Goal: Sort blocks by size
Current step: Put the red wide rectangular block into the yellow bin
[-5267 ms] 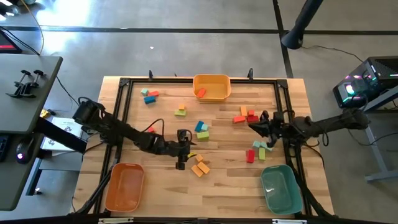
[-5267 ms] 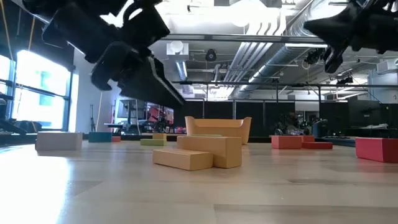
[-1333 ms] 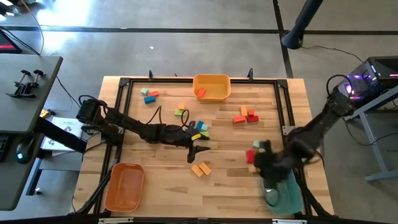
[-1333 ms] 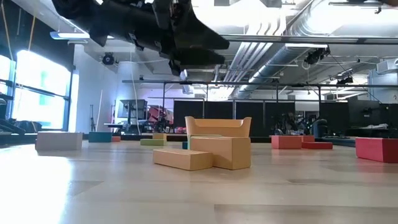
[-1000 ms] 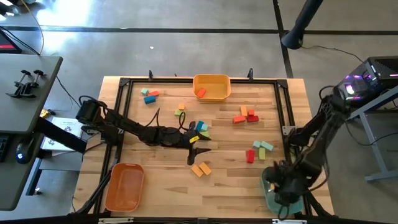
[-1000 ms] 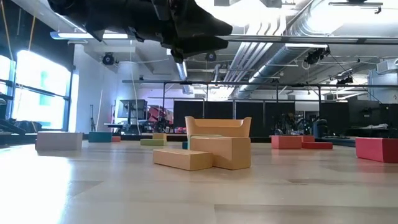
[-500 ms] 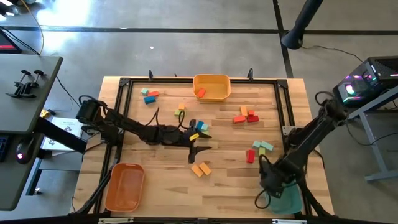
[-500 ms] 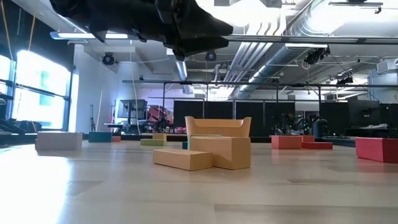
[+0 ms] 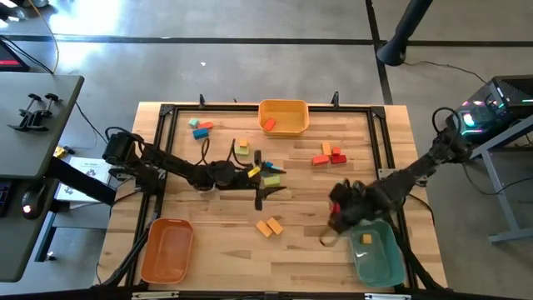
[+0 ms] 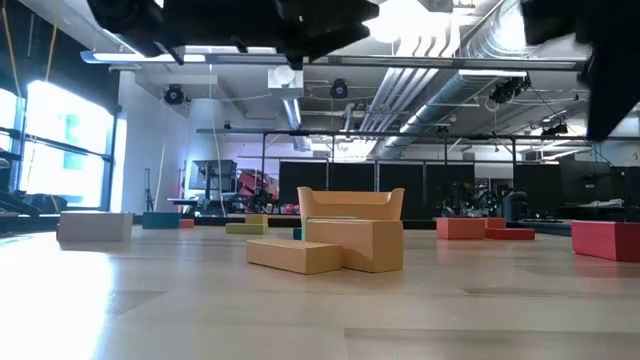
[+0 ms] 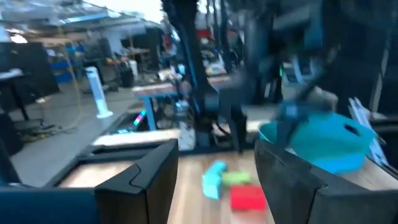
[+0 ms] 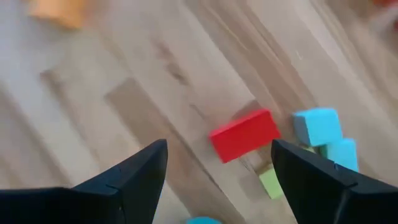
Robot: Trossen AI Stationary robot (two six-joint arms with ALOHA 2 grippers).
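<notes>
Small coloured blocks lie scattered on the wooden table point(image 9: 208, 242). Two orange blocks point(image 9: 268, 225) rest flat near the middle, also in the low view point(image 10: 330, 250). My left gripper point(image 9: 258, 202) hovers above the table just far of them, open with nothing between its fingers point(image 11: 214, 180). My right gripper point(image 9: 335, 215) is open point(image 12: 217, 180) above a red block point(image 12: 244, 135), two teal blocks point(image 12: 317, 124) and a green one point(image 12: 268, 180). My right arm hides these in the high view. A small orange block point(image 9: 365, 239) lies in the teal bin point(image 9: 379, 262).
An orange bin point(image 9: 283, 110) at the far edge holds a red block point(image 9: 268, 124). Another orange bin point(image 9: 166, 250) stands at the near left. More blocks lie at the far left point(image 9: 200, 127), centre point(image 9: 268, 177) and far right point(image 9: 329, 156). A black frame point(image 9: 166, 112) borders the table.
My right gripper has left the teal bin, going toward the table's far and left side until it is over the red and teal blocks. A small orange block now shows in the bin. My left gripper has risen and drifted toward the far edge.
</notes>
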